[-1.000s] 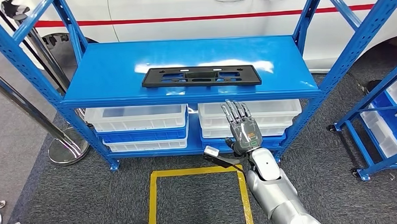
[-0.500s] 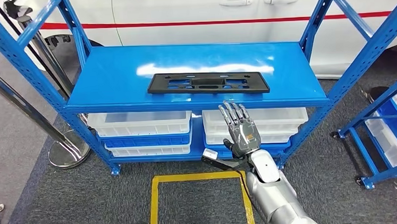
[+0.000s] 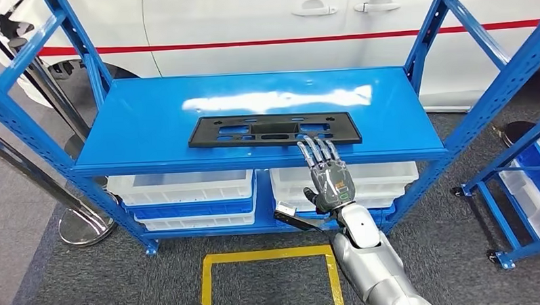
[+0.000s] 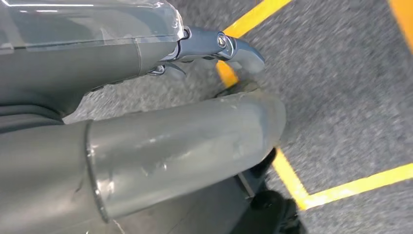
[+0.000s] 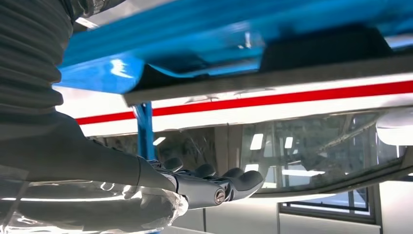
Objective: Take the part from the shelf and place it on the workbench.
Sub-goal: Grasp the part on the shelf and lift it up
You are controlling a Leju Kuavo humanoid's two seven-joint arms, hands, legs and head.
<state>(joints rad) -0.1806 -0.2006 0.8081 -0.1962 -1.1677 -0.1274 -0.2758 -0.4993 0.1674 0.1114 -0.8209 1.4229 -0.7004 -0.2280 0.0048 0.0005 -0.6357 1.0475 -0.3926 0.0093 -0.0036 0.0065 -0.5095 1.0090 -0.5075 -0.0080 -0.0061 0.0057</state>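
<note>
Blue shelf [image 3: 151,140] before white car [image 3: 249,24]. Black part [image 3: 274,130] flat near shelf's front edge, not yet gripped. Right hand [image 3: 327,175] at that edge, fingers spread, empty. Left hand [image 4: 146,141] open, empty. Pickup and transfer to workbench outstanding.

bright glare on shelf [image 3: 252,102]; wrist views seemingly blurred.
</note>
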